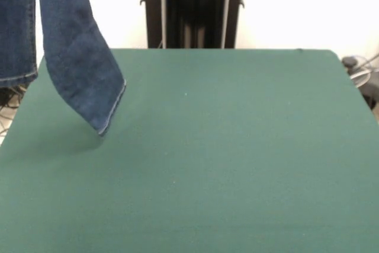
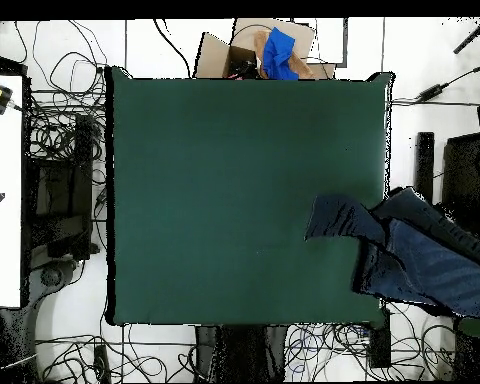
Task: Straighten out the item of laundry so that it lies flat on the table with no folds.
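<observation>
From where I stand, the part of the robot on show is its pedestal (image 1: 192, 7), a tall, upright column, black all over with a dull finish. It looks built from several straight vertical members set side by side: a broad post at each outer side and darker ribbed panels between them. Thin pale strips run down the gaps like seams. A small black tab sticks out from each outer edge, one per side. At the very top a wider dark piece overhangs to one side. From overhead its base (image 2: 242, 352) reads as a black, squarish block with straight edges, with no markings I can make out.
</observation>
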Available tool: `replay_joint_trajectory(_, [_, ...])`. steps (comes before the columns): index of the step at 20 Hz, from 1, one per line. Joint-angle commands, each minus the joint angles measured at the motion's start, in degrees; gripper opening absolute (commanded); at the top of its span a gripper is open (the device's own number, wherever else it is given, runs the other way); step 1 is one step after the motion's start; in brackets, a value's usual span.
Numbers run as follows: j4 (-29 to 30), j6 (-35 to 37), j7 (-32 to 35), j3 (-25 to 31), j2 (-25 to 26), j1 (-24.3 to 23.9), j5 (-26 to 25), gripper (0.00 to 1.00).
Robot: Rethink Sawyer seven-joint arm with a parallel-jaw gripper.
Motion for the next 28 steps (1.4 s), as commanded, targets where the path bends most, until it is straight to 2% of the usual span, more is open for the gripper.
replay_joint_trajectory(1, [17.0,-15.5,-9.7,-2.9,-2.8,-0.9,4.8,0.0])
replay_joint_trajectory(6, [30.8,-31.0,-7.7,-4.9,-6.5,-1.8,9.0,0.0])
replay_joint_trajectory(10, [31.7,-32.7,-10.6,-7.6,-10.2,-2.3,12.4,0.0])
replay_joint_trajectory(12, [31.7,-33.5,-11.4,-8.5,-11.0,-1.8,12.9,0.0])
replay_joint_trajectory(14, [34.5,-36.7,-9.7,-8.9,-10.6,-0.6,12.5,0.0])
replay_joint_trajectory(16, [39.8,-43.0,-5.6,-9.2,-9.3,1.2,11.7,0.0])
replay_joint_trajectory(19, [48.1,-56.3,2.6,-9.6,-5.7,3.7,9.6,0.0])
replay_joint_trajectory(21, [51.5,-63.5,8.2,-10.4,-2.0,5.3,7.5,0.0])
replay_joint_trajectory(23, [53.7,-67.7,13.1,-12.5,-0.5,7.5,6.3,0.0])
replay_joint_trajectory(25, [56.2,-69.6,16.5,-15.1,-2.8,10.0,7.6,0.0])
replay_joint_trajectory(28, [59.9,-70.0,18.0,-19.3,-9.5,14.8,13.0,0.0])
